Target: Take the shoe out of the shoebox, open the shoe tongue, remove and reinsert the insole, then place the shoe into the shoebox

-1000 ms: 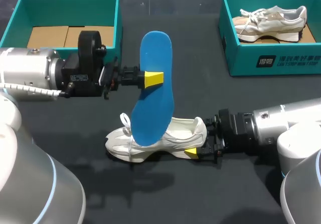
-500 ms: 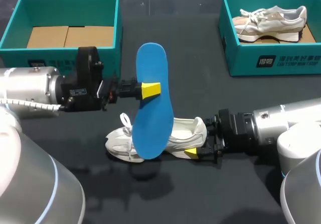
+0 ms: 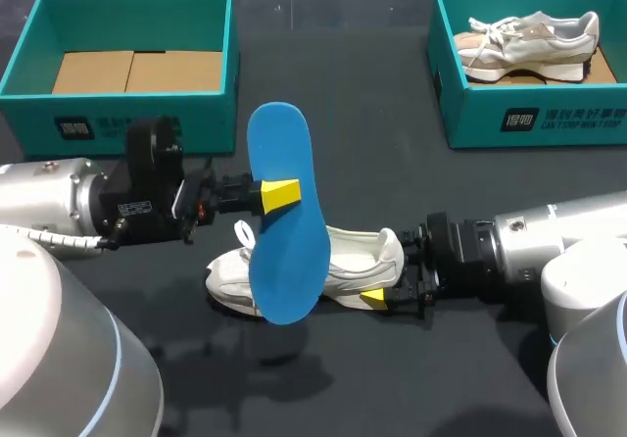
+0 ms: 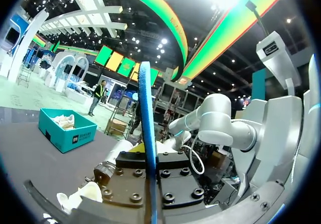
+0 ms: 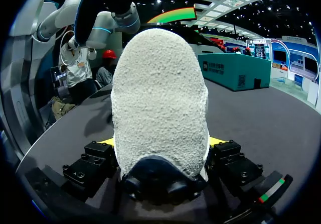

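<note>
White and low on the dark counter [image 3: 392, 172], the shoe [image 3: 343, 259] is nearest us, its laced toe toward our left arm and its heel toward our right. Our right claw [image 3: 382, 298] is clamped on that heel: in the right wrist view the rough, pale heel fills the space between the two fingers and bears on both.

Just beyond, we hold the blue insole [image 3: 284, 223] in our left claw [image 3: 280, 194], which is closed on it at about mid-length. The insole stands nearly on end, slightly tilted, and its lower end overlaps the front of the shoe in the head view. Whether it touches the shoe we cannot tell. In the left wrist view it shows edge-on, a thin blue strip rising from between the fingers.

Farthest off are two teal boxes, well apart. The left shoebox [image 3: 227, 74] has only brown cardboard [image 3: 132, 70] on its floor. The right shoebox [image 3: 534, 119] holds a second pale shoe [image 3: 529, 37].
</note>
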{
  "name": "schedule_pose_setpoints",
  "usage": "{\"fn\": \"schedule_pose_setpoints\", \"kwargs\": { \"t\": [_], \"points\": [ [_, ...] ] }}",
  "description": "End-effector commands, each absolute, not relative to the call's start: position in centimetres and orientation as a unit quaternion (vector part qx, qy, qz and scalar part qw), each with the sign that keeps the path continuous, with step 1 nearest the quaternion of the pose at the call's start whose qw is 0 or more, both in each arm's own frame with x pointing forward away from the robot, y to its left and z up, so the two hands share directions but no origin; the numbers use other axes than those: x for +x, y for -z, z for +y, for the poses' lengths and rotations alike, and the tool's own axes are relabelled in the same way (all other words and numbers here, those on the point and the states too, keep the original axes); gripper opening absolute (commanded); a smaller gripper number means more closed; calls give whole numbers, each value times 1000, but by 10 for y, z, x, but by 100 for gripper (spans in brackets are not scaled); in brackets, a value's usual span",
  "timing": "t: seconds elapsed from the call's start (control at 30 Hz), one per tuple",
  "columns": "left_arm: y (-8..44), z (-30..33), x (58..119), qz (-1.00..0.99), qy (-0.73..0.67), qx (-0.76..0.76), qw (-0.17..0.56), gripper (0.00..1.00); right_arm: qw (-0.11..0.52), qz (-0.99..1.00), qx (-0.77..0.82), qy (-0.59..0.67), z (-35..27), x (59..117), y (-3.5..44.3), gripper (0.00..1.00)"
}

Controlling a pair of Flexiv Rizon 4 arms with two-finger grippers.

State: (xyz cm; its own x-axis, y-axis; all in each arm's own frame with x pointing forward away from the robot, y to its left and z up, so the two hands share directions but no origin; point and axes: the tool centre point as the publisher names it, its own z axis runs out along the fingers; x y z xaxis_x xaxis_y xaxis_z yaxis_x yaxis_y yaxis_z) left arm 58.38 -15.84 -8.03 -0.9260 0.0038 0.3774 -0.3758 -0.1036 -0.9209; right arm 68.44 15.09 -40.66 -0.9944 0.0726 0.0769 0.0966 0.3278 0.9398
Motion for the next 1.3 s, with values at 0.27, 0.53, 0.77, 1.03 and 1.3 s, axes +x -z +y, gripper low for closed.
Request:
{"fn": "schedule_pose_setpoints", "kwargs": {
  "t": [0.27,0.53,0.77,1.03,1.3],
  "points": [
    [79,-156,578,-657,-729,145,126,0,11,-817,-52,574,151,685,407,0],
    [79,-156,578,-657,-729,145,126,0,26,-836,-78,542,143,683,410,100],
    [79,-156,578,-657,-729,145,126,0,51,-875,-107,470,128,679,402,100],
    [79,-156,578,-657,-729,145,126,0,86,-917,-124,370,114,676,389,100],
    [79,-156,578,-657,-729,145,126,0,107,-945,-142,274,109,676,377,100]
  ]
}}
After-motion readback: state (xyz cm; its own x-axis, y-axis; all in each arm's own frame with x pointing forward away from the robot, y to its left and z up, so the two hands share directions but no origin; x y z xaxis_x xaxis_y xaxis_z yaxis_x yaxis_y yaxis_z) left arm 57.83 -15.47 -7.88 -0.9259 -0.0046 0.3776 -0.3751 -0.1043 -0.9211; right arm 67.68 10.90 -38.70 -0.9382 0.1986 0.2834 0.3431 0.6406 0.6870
